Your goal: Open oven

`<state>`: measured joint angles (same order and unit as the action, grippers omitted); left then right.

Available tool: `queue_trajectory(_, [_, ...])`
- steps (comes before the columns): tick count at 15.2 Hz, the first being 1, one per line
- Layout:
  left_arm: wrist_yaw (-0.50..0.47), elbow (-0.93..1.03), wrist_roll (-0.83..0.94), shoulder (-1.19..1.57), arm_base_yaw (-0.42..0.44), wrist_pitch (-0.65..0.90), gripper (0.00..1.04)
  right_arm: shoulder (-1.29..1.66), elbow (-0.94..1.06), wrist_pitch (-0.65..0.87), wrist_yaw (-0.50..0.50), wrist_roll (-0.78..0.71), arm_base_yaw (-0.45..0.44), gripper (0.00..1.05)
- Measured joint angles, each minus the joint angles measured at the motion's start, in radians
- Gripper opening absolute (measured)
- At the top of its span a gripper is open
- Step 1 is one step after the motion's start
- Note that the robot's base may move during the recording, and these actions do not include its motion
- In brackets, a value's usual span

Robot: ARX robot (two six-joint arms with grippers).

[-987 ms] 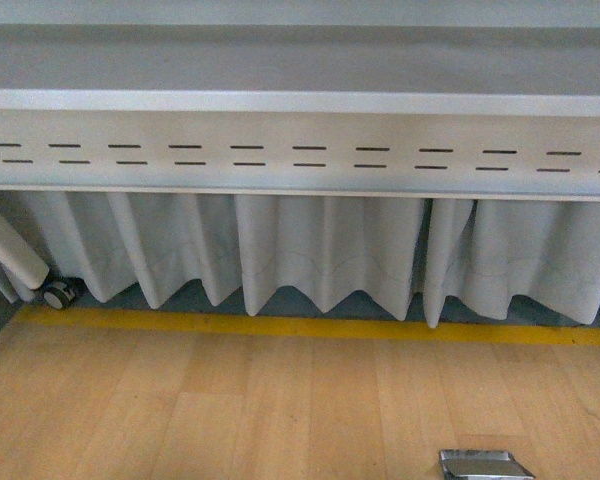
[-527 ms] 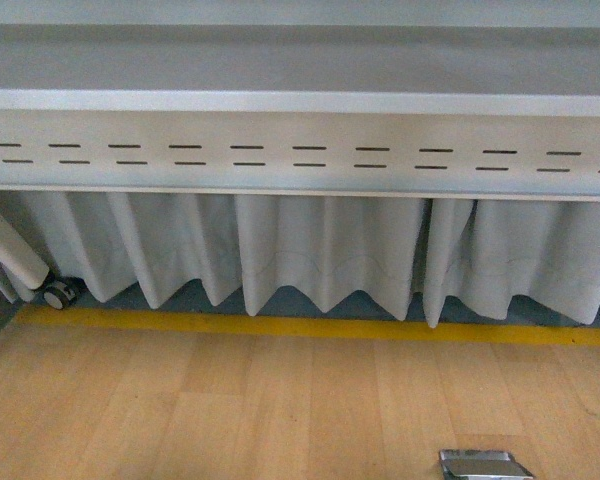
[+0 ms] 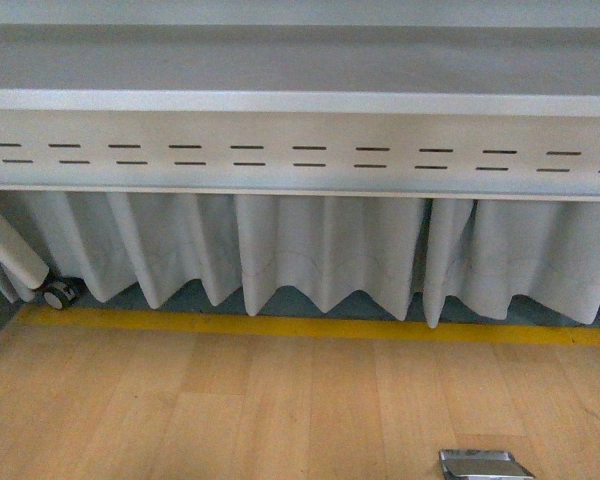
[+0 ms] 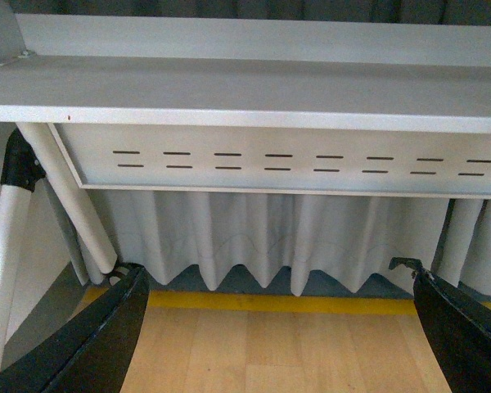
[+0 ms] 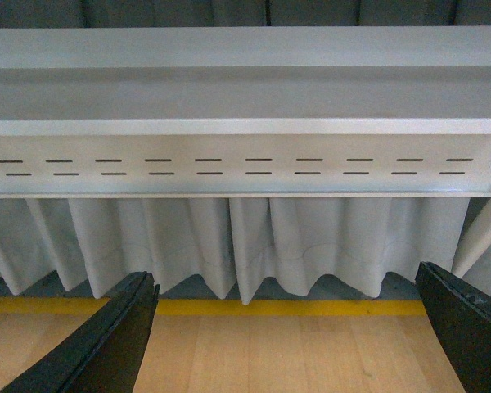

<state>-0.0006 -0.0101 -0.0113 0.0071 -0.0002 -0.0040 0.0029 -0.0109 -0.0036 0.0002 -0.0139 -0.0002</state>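
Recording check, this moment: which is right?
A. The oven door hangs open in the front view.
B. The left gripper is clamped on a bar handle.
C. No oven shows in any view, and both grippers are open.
C: the views show a slotted panel, curtain, yellow stripe and wood floor but no oven, and the left gripper and right gripper stand wide open on nothing.
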Motion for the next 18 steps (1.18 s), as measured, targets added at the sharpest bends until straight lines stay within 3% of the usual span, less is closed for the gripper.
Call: queue_trajectory(18, [-0.001, 0.000, 0.000, 0.000, 0.000, -0.002, 0.98, 0.000, 0.000, -0.002, -0.001, 0.000, 0.000, 0.98])
